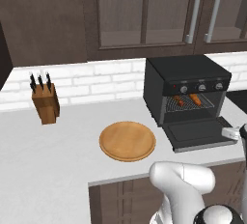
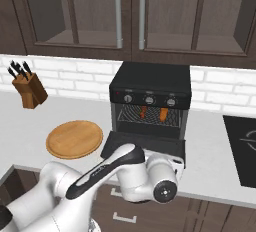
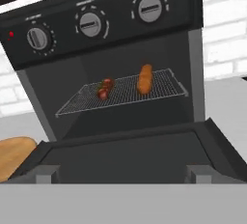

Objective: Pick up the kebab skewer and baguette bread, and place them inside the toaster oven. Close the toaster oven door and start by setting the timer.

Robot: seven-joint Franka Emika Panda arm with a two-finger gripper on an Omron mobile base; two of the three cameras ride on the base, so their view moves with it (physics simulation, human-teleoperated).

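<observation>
We have both foods already lying on the wire rack (image 3: 120, 92) inside the toaster oven (image 1: 185, 90): the kebab skewer (image 3: 105, 88) to the left and the baguette bread (image 3: 144, 78) to the right, apart from each other, each with its long axis running from near to far into the cavity. So we judge the loading done and the closing of the toaster oven door (image 3: 130, 155) the step in hand. The door hangs open, dropped flat toward us, and its long axis and its handle bar run left to right across the near edge. From the hand view, our gripper (image 3: 123, 182) sits low and just in front of that near edge, looking over the door panel into the oven, with its two finger tips (image 3: 47, 175) standing wide apart, one toward each end of the door's front, and nothing between them. The relation that matters is this: the door lies ahead of and below the finger tips, hinged at the far side, so we expect the push must come from under the near edge and go up and away toward the three knobs (image 3: 90, 24). In the left base view the hand shows at the right, near the door's near right corner. The wooden plate (image 1: 127, 141) lies bare to the left of the oven, well clear of that path.
</observation>
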